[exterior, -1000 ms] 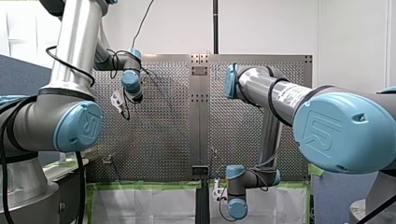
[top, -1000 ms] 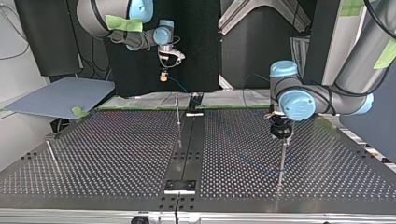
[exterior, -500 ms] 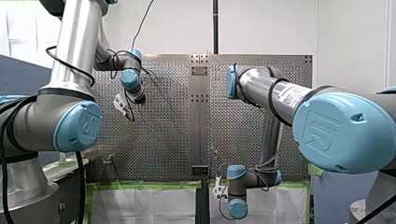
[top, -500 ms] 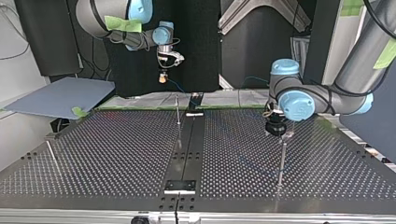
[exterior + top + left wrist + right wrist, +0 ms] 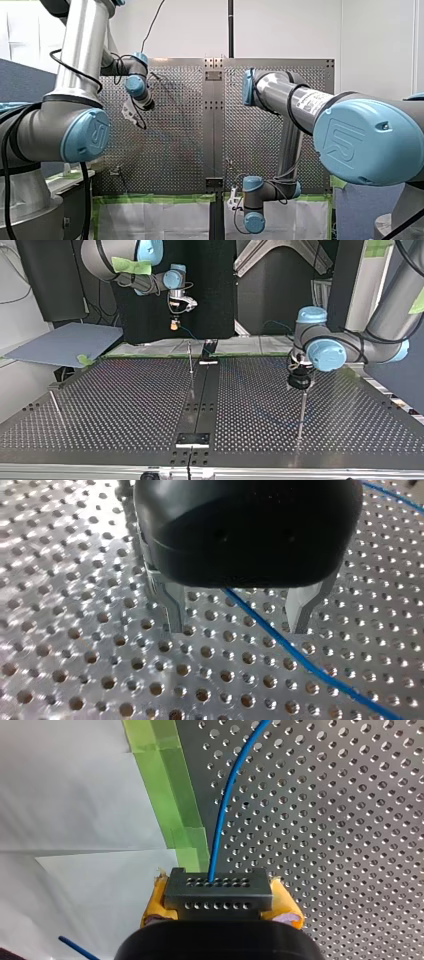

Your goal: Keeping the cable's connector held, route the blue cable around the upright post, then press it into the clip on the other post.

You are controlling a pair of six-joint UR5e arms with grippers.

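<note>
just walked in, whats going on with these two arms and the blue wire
My right gripper is shut on the black connector, held up past the edge of the perforated table. The blue cable runs from it over the table and passes below the open metal fingers of my left gripper, which hangs low by the top of a thin upright post. Nothing grips the cable there.

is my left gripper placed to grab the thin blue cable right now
Probably not: my left gripper is open, but the thin blue cable runs below its metal fingers, with nothing between them. Depth is hard to judge.
</note>
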